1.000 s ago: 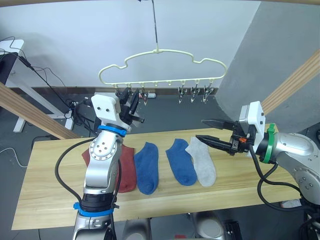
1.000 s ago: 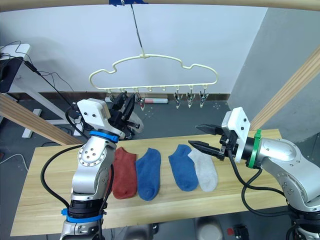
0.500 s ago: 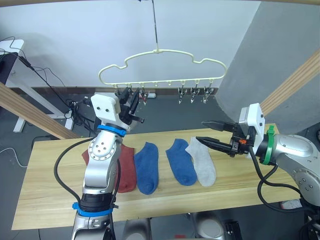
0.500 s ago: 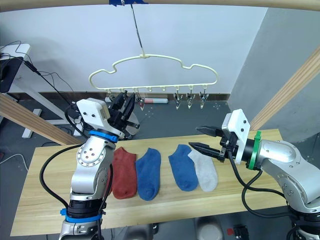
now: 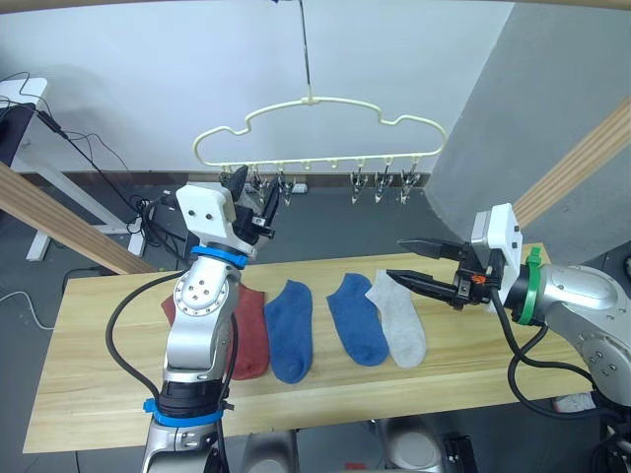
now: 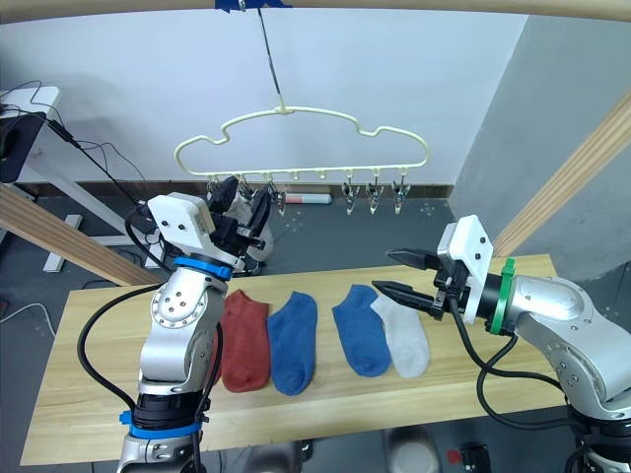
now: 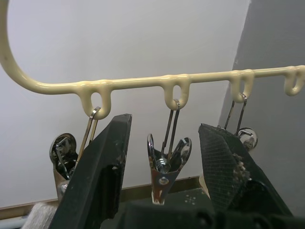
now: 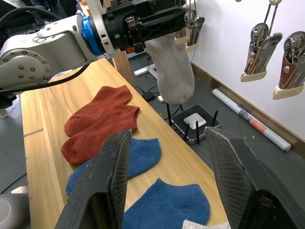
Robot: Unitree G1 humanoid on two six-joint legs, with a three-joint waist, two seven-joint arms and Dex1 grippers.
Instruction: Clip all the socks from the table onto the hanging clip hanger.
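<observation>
The cream clip hanger point(image 5: 314, 100) hangs on its hook above the table's point(image 5: 99, 394) far edge. My left gripper point(image 5: 251, 187) is raised to the hanger's left clips and is open. One metal clip point(image 7: 164, 167) sits between its fingers without being squeezed. A light grey sock point(image 8: 171, 71) hangs from a clip right beside that gripper. On the table lie two rust-red socks point(image 5: 251, 335), two blue socks point(image 5: 291, 330) point(image 5: 357, 320) and one light grey sock point(image 5: 399, 320). My right gripper point(image 5: 394, 257) hovers open and empty high above the table.
Three free clips point(image 5: 383, 183) hang on the hanger's right half. Slanted wooden poles of the frame stand at the right point(image 5: 582, 158) and the left point(image 5: 59, 222). Cables and a small stand lie on the floor behind the table.
My left gripper's fingers have spread apart at the hanger's left clips. The right gripper holds its place.
</observation>
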